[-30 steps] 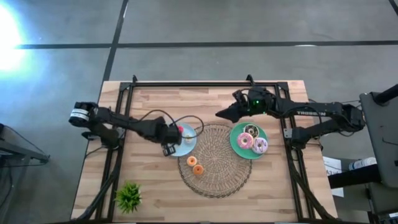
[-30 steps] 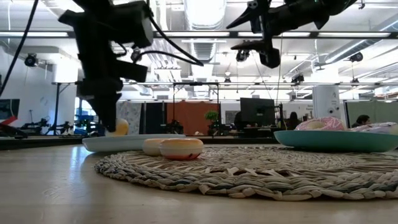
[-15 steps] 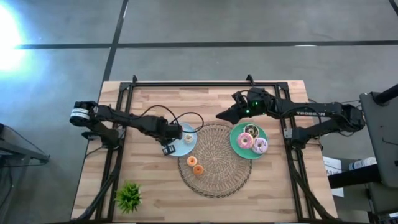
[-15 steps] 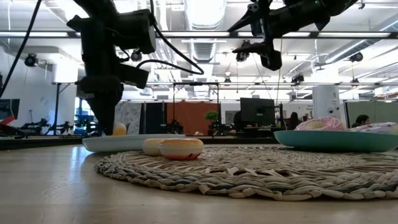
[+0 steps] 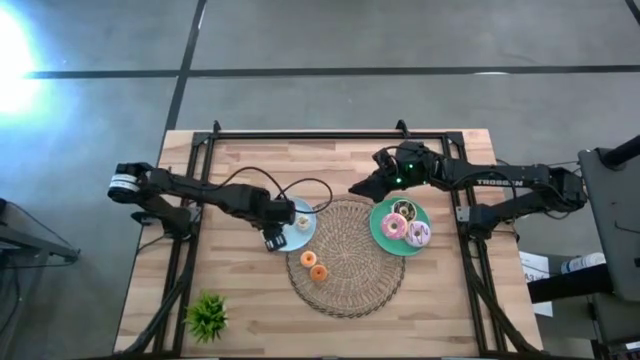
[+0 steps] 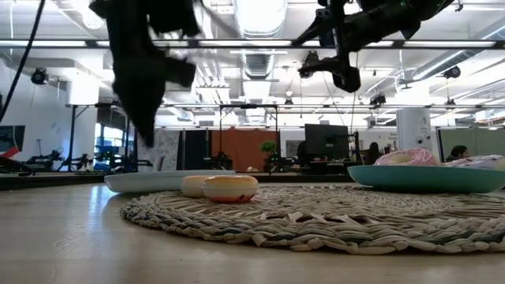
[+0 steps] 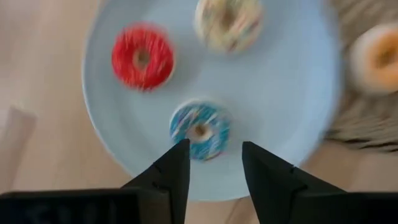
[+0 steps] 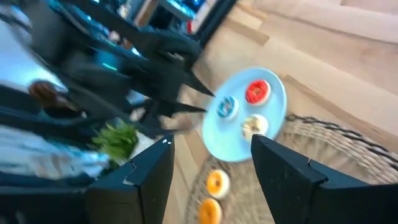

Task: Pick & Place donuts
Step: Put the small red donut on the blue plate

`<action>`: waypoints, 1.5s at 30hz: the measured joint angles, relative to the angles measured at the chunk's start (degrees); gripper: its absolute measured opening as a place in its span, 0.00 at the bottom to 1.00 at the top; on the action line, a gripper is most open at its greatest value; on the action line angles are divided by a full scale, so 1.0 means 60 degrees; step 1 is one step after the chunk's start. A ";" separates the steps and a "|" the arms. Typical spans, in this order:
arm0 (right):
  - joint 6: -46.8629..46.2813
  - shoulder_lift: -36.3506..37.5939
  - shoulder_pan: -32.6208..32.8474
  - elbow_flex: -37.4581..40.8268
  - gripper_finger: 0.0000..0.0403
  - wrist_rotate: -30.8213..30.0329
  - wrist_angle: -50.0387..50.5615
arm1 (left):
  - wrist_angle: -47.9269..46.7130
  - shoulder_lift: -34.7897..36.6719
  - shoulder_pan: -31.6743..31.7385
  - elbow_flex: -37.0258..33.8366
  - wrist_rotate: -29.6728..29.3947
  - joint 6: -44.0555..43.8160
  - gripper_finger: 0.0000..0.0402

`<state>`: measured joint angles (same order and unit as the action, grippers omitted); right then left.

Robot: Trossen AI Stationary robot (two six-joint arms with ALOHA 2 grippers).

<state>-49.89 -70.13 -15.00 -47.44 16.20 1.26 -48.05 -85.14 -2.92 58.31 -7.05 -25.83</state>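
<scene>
My left gripper (image 5: pixel 281 224) is open and empty above the near-left part of the light-blue plate (image 5: pixel 304 236), its fingers pointing down (image 7: pixel 214 146). On that plate lie three tiny donuts: a red one (image 7: pixel 142 57), a pale sprinkled one (image 7: pixel 227 23) and a blue one (image 7: pixel 200 130). Two tiny orange donuts (image 5: pixel 312 266) lie on the woven mat (image 5: pixel 352 268). The dark brown donut (image 5: pixel 403 209), the pink one (image 5: pixel 393 227) and the lilac-white one (image 5: pixel 418 234) lie on the green plate (image 5: pixel 381 238). My right gripper (image 5: pixel 356 188) hangs open and empty high over the mat's far edge.
A small spiky green plant (image 5: pixel 206 316) stands near the table's near-left corner. A dark cable (image 5: pixel 300 186) loops over the table beyond the light-blue plate. Bare wood lies along the near edge and at the far left.
My left gripper has gone up from the light-blue plate and a little toward the table's right edge. The tiny donuts stay on the plate.
</scene>
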 joint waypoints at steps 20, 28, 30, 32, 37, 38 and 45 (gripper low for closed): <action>0.3601 -0.1575 0.3290 -0.0003 0.51 0.0303 0.0665 | -0.0531 0.0810 -0.4789 0.1428 -0.4080 -0.5697 0.30; 0.3201 -0.3980 0.4668 -0.1358 0.51 -0.0763 0.0505 | -0.1439 0.0812 -0.5282 0.1315 -0.4699 -0.5982 0.30; 0.3382 -0.4661 0.4842 -0.1989 0.51 -0.1219 0.0558 | -0.1597 0.0826 -0.5274 0.1313 -0.4908 -0.6059 0.30; 0.3733 -0.5332 0.5005 -0.2734 0.51 -0.1614 0.1116 | -0.1665 0.0841 -0.5282 0.1312 -0.5037 -0.6063 0.30; 0.4814 -0.6537 0.5552 -0.4374 0.51 -0.3089 0.3091 | -0.1968 0.0854 -0.5300 0.1311 -0.5098 -0.5870 0.30; 0.5045 -0.6702 0.5663 -0.4624 0.51 -0.3425 0.3338 | -0.2061 0.0863 -0.5300 0.1311 -0.5098 -0.5791 0.30; 0.6320 -0.7739 0.6443 -0.6181 0.51 -0.5612 0.4024 | -0.2349 0.0951 -0.5300 0.1268 -0.5444 -0.5570 0.30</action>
<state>-11.97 -116.56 23.65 -84.53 -17.47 25.40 -62.14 -79.43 -34.72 65.92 -39.71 -59.25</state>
